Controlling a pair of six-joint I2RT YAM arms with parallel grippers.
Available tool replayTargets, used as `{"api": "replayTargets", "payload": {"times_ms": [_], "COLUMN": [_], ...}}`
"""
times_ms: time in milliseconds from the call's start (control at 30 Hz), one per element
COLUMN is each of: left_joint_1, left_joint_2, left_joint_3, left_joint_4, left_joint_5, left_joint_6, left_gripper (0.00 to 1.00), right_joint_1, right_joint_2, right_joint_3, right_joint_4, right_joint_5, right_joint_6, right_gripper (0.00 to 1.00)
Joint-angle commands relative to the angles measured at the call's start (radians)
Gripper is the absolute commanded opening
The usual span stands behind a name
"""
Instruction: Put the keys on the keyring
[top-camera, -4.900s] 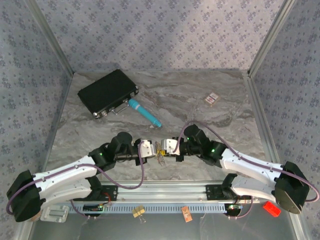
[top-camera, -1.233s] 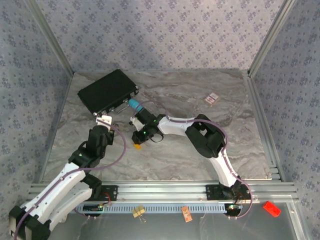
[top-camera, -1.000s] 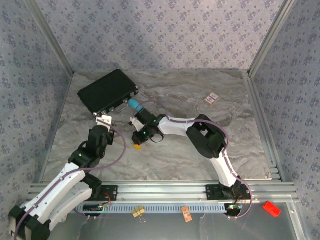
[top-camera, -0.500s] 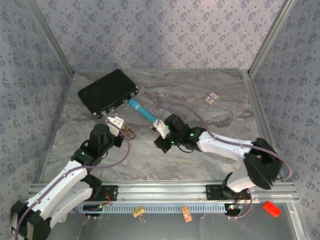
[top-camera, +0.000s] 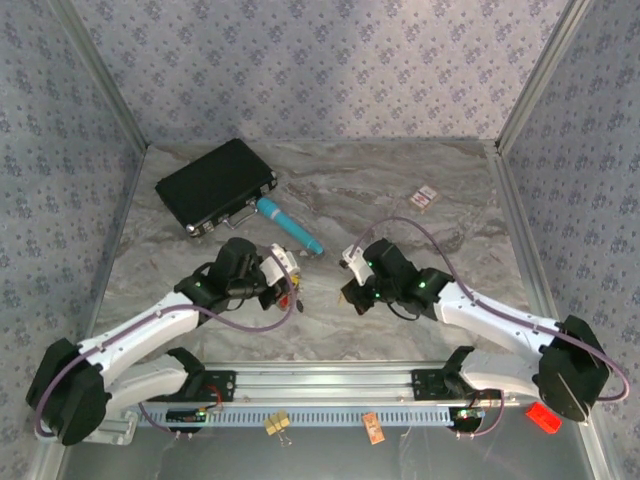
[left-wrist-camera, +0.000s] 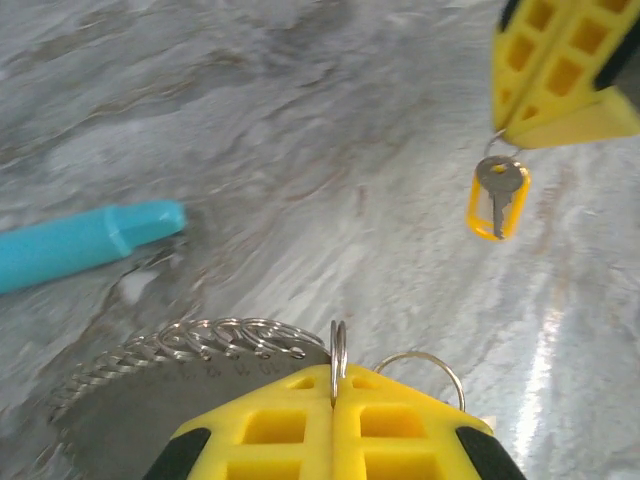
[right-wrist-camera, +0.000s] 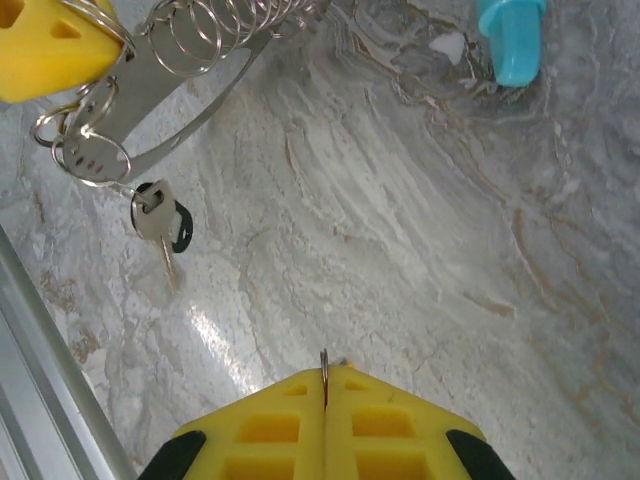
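The left gripper (left-wrist-camera: 335, 385) sits at the bottom centre of its wrist view, jaws pinched on a thin metal ring of the keyring (left-wrist-camera: 170, 365). The keyring's grey band spreads to the lower left, and its engraved lettering is too blurred to read. At upper right the right gripper (left-wrist-camera: 530, 105), clamped on a small ring, dangles the yellow-headed key (left-wrist-camera: 497, 200), apart from the keyring. A teal pen (left-wrist-camera: 85, 243) lies at the left edge. In the right wrist view a dark-headed key (right-wrist-camera: 160, 222) hangs from the keyring at upper left.

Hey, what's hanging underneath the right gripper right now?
A yellow-headed key dangles from a thin ring pinched in the shut right gripper, above the marble table. In the right wrist view its fingers cover the key; just the ring's edge pokes out.
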Motion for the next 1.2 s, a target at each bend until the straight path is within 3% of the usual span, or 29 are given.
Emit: {"api": "replayTargets", "payload": {"times_ms": [0,200,533,1167], "left_joint_1": [-0.023,-0.044,-0.077,-0.086], "left_joint_2": [0.038,0.111,0.125,0.090], "left_joint_3": [0.064,0.122,0.121,0.084], "left_joint_4": [-0.009,-0.094,-0.081,-0.059], "left_joint_5": [0.142,0.142,0.144,0.200], "left_joint_6": [0.052,0.025,0.010,0.057], "left_gripper": [0.00,0.00,0.00,0.00], "right_joint_1": [0.001,0.000,0.028,0.083], "right_joint_2": [-0.032,-0.045,-0.034,0.035], "right_joint_3": [-0.029,-0.040,-0.022,0.004], "right_joint_4": [0.032,0.124,0.212,0.309], "right_joint_5": [-0.033,-0.125,-0.242,-0.190], "right_joint_6": [0.017,-0.050,-0.128,-0.129], "right_gripper": [0.00,0.00,0.00,0.00]}}
